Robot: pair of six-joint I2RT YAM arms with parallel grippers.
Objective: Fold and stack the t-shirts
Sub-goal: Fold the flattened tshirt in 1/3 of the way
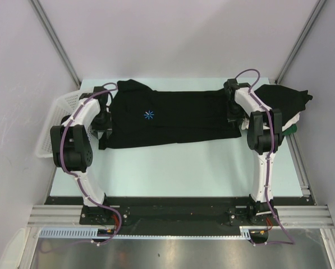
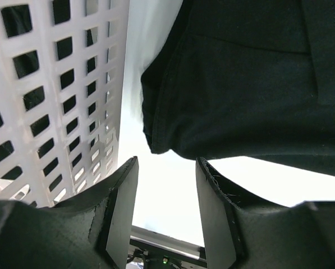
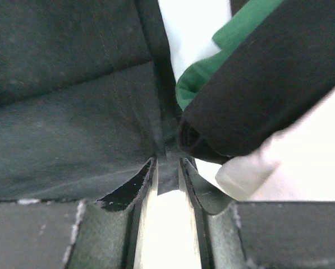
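T-shirt [image 1: 178,117] is lying soft and light, likely sagging unless edge-held: right gripper [image 3: 167,167] is open narrowly at its 3 o'clock hem, left gripper [image 2: 166,171] is gaping empty at 9 o'clock.

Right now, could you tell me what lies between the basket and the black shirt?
Bare table strip, with the left gripper over it; left wrist view.

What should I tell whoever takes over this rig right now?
Left claw: open, empty, at the left end of the shirt, beside the basket.
Right claw: part open at the shirt's right edge.
Shirt lies spread on the table; pile of black, white and green shirts sits at the far right.
Done: the pile, apparently.
Left: fold this shirt and stack it.
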